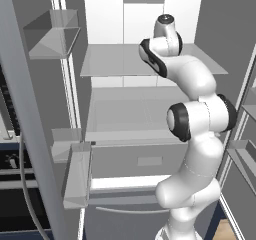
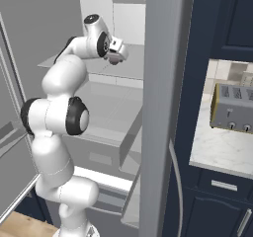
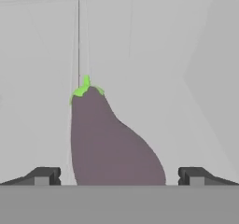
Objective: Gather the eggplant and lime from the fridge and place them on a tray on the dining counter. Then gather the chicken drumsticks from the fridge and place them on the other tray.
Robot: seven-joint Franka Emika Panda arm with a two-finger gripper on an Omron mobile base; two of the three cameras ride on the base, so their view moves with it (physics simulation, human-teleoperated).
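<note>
A dark purple eggplant (image 3: 107,143) with a green stem lies on the pale fridge shelf (image 3: 186,125), its stem end pointing away from the hand. My gripper (image 3: 120,176) is open, and the eggplant's thick end sits between the two dark fingertips (image 3: 44,175) without either touching it. In the right base view the gripper (image 2: 117,53) reaches in over the upper shelf (image 2: 131,65) of the open fridge. The lime, chicken drumsticks and trays are out of view.
The fridge stands open with its glass shelf (image 1: 115,64), a lower shelf (image 1: 130,109) and a drawer (image 1: 135,159). Door bins (image 1: 50,34) hang at the left. The fridge door edge (image 2: 163,107) rises beside the arm. A toaster (image 2: 232,112) sits on the marble counter (image 2: 222,152).
</note>
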